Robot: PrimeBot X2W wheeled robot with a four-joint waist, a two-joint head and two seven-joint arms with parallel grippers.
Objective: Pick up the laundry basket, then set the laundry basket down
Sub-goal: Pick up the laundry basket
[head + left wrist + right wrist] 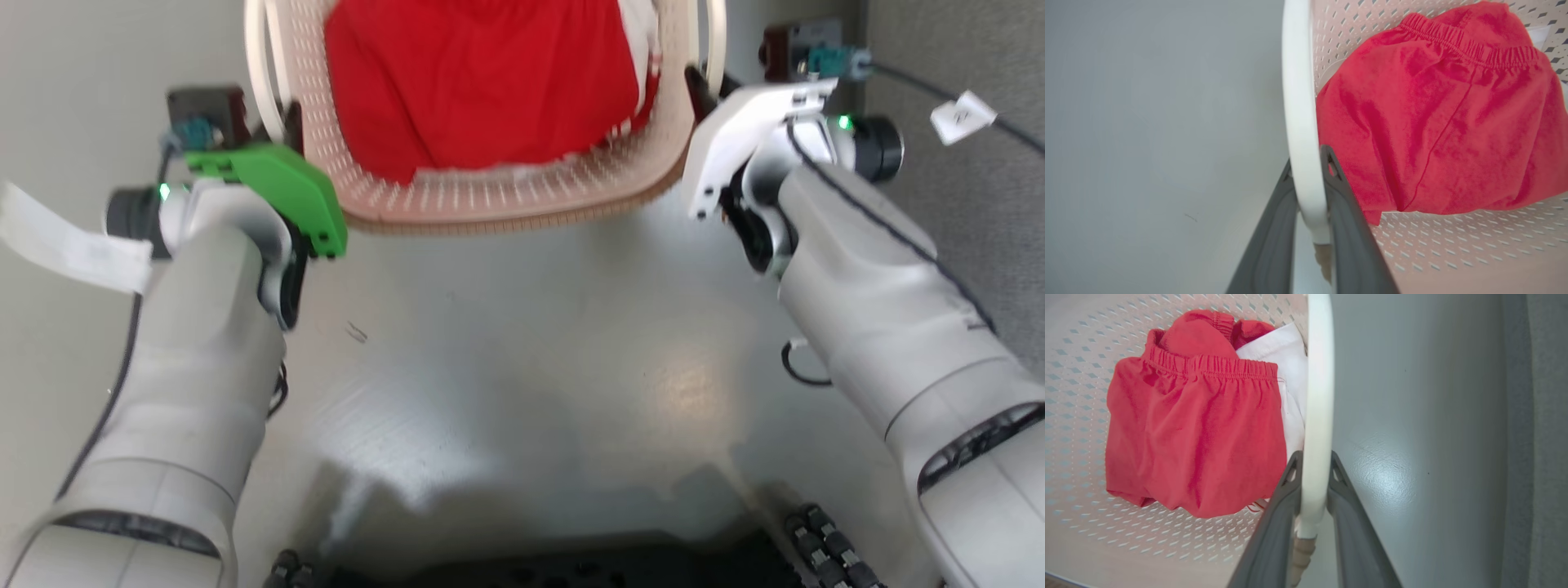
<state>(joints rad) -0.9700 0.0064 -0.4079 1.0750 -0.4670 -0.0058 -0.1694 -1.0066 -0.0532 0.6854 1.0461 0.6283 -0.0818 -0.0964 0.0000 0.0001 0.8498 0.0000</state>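
left gripper [1308, 163] clamped on the left handle [1298, 102], one finger on each side. right gripper [1314, 457] grips the right handle [1319, 375] the same way. laundry basket [490, 192] hangs between the two arms, with red shorts [1196, 428] and white cloth [1286, 355] inside. Looks clear of the grey floor [522, 343], but the head view is blurry, so not certain.

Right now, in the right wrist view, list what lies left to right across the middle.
laundry basket's perforated wall → red cloth → white cloth → white handle → pale floor → darker grey strip
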